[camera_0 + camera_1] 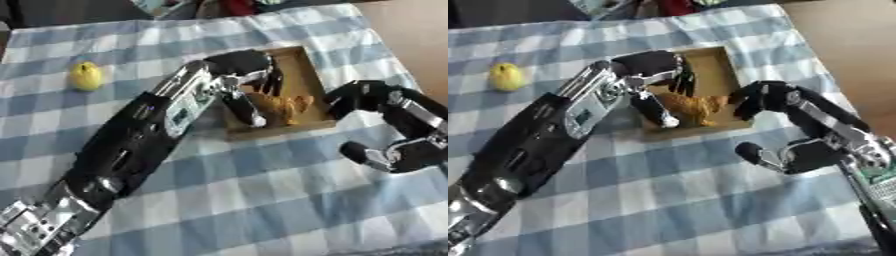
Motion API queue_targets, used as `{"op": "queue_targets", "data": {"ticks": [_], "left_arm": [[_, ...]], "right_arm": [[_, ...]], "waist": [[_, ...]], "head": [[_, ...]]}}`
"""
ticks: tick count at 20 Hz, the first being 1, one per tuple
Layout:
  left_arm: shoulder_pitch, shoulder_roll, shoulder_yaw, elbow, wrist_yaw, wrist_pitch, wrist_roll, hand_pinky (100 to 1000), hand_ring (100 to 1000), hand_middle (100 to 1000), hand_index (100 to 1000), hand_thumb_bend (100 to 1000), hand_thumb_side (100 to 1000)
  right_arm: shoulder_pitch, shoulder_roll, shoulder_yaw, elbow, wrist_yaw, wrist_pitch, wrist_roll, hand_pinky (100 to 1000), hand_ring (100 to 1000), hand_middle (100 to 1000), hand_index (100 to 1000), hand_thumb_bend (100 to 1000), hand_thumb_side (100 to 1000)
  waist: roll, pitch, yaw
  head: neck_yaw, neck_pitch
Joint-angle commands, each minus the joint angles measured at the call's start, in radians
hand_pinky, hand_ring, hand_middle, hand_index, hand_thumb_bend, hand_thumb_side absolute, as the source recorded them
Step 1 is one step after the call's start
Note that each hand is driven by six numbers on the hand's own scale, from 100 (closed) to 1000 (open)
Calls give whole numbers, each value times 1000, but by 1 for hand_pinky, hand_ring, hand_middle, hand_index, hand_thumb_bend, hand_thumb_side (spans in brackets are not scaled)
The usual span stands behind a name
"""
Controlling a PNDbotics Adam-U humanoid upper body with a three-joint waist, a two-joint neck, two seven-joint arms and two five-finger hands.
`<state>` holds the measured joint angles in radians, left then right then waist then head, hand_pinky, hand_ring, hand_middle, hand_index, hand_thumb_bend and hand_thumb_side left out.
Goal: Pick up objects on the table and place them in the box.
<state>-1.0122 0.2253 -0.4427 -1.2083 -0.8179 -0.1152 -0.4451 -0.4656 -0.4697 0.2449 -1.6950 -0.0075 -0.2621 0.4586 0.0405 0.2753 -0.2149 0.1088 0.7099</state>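
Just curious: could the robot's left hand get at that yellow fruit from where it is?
Probably yes. The yellow fruit lies alone on the checked cloth, nothing around it, but the left hand is over the box and would have to swing back.

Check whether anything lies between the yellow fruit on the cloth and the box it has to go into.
Only the robot's own left arm: it crosses the checked tablecloth between the yellow fruit and the cardboard box. The left hand hangs over a brown object already inside. No other object lies on that stretch.
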Motion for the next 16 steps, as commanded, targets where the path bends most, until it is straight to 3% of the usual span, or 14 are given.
{"op": "queue_targets", "data": {"ticks": [1, 8, 12, 16], "left_arm": [[-29, 46, 35, -48, 16, 24, 16, 617, 566, 553, 742, 569, 297], [-46, 141, 110, -100, 13, 99, 54, 625, 557, 536, 724, 523, 224], [-39, 185, 166, -37, -63, 146, 113, 631, 560, 540, 726, 512, 178], [-31, 246, 203, 26, -123, 158, 153, 645, 562, 533, 728, 514, 165]], "right_arm": [[-7, -11, -16, -7, -4, 0, -7, 668, 710, 756, 848, 431, 427], [7, -16, -23, -2, -2, 0, -14, 667, 710, 756, 848, 430, 428], [14, -17, -26, -1, -1, -1, -17, 667, 710, 756, 848, 429, 427], [22, -21, -33, 0, 0, -1, -24, 667, 709, 756, 848, 428, 429]], "waist": [[-9, -28, 4], [-12, -38, 20], [-12, -41, 26], [-12, -43, 26]], "head": [[-8, -9], [-18, -6], [-28, -10], [-33, -6]]}}
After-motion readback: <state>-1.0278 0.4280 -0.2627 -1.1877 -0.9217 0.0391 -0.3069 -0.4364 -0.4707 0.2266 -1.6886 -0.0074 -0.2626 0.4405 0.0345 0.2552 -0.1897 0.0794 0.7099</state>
